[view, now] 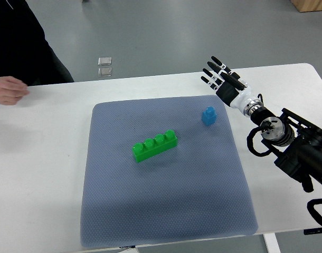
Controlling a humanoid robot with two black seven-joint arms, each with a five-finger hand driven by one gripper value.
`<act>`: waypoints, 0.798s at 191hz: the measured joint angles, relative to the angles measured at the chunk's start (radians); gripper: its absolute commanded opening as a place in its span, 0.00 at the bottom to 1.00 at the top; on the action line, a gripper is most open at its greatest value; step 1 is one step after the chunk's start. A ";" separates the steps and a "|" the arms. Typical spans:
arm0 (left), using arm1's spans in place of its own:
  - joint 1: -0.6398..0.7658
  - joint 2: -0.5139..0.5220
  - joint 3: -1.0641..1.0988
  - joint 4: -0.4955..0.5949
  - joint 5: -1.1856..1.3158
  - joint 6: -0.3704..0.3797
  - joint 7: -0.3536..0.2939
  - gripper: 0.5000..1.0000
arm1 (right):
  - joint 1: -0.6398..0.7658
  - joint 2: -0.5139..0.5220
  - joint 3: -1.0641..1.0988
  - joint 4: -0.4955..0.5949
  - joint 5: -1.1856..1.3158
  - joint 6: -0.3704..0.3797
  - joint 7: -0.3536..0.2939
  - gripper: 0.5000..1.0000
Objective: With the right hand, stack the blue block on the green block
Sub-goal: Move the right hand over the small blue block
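Observation:
A small blue block [208,116] stands on the grey mat [166,211] toward its upper right. A long green block [155,146] with several studs lies at the mat's middle, angled up to the right. My right hand [223,77] hovers above the table beyond the mat's upper right corner, up and to the right of the blue block, fingers spread and holding nothing. Its arm [287,139] comes in from the right edge. The left arm does not show.
A person in dark clothing stands at the top left, one hand [8,89] resting on the white table [39,158]. Two small square plates [104,66] lie on the floor beyond the table's far edge.

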 measured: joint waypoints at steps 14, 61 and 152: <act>0.000 0.000 0.000 0.000 0.000 0.000 0.000 1.00 | 0.001 -0.001 0.000 0.000 0.000 0.000 0.000 0.85; 0.000 0.000 0.000 -0.001 0.000 0.000 0.000 1.00 | 0.006 -0.004 0.000 0.000 0.000 0.000 0.000 0.85; 0.000 0.000 0.000 0.000 0.000 0.000 0.000 1.00 | 0.062 -0.026 0.000 0.010 -0.269 0.083 -0.024 0.84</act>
